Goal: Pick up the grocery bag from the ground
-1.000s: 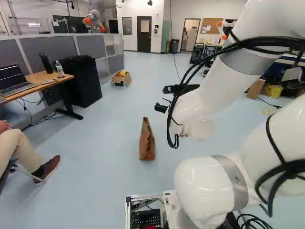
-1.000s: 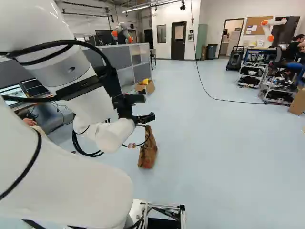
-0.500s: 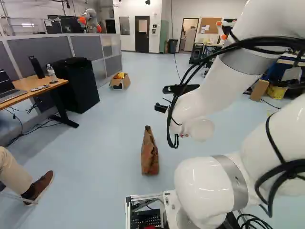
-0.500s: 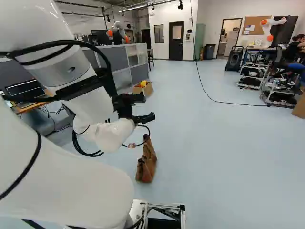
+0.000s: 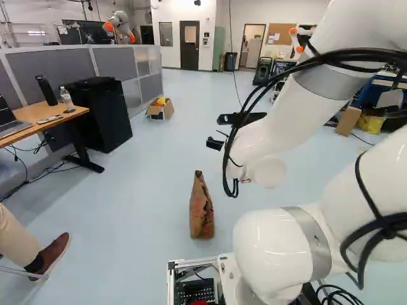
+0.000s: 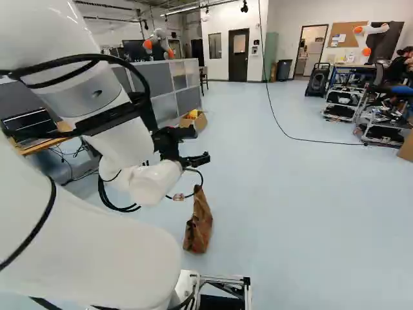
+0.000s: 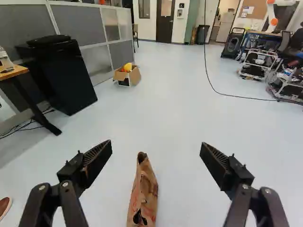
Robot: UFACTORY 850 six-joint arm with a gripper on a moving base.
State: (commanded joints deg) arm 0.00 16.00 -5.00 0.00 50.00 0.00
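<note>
Going from left to right in the left base view, we first see a wooden desk (image 5: 67,115) with a laptop (image 5: 13,129), a dark bottle (image 5: 46,90) and a clear bottle (image 5: 65,96) on it. Next comes a black cabinet (image 5: 105,114), which stands near the grey partition (image 5: 57,70); behind this partition we see another robot (image 5: 121,25). After that, a cardboard box (image 5: 160,111) with something yellow inside sits on the floor (image 5: 159,165). Then we find the grocery bag (image 5: 201,216), which is brown and narrow toward its top; it stands upright on the floor, lower than our fingers (image 6: 195,160). To the right of the bag is our white arm (image 5: 273,140), and beyond it, near the right side, a yellow bin (image 5: 370,122). In the wrist view, our fingers (image 7: 98,156) are released and spread wide, and they grasp nothing. The bag appears in the space between them, but we touch it with neither one, and its lower part is cut off there.
</note>
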